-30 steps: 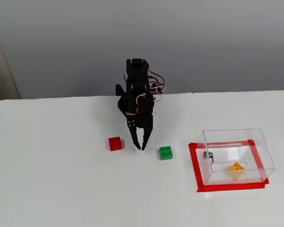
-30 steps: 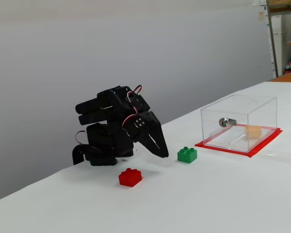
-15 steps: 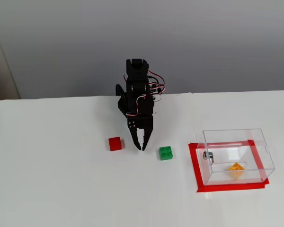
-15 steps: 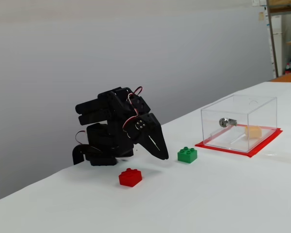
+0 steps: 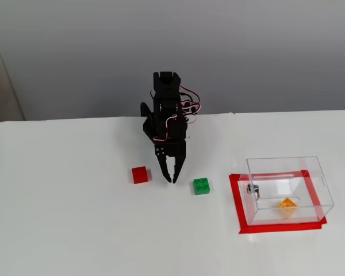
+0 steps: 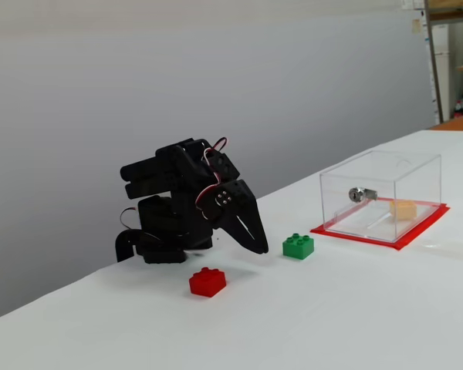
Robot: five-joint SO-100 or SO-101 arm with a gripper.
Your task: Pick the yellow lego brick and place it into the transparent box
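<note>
Almost nothing has shifted over the last second: the gripper (image 5: pixel 171 180) hangs folded near the arm's base, fingers pressed together and holding nothing, tip between the red brick (image 5: pixel 140 175) and the green brick (image 5: pixel 202 186). The yellow lego brick (image 5: pixel 287 203) lies on the floor of the transparent box (image 5: pixel 311 164), which stands on a red mat (image 5: pixel 236 201). Judged from that, placement looks done and the arm parked.

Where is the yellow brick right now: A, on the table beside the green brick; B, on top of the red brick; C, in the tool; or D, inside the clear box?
D: the yellow brick lies on the floor of the clear box, while the tool hangs empty between the red brick and the green brick.
</note>
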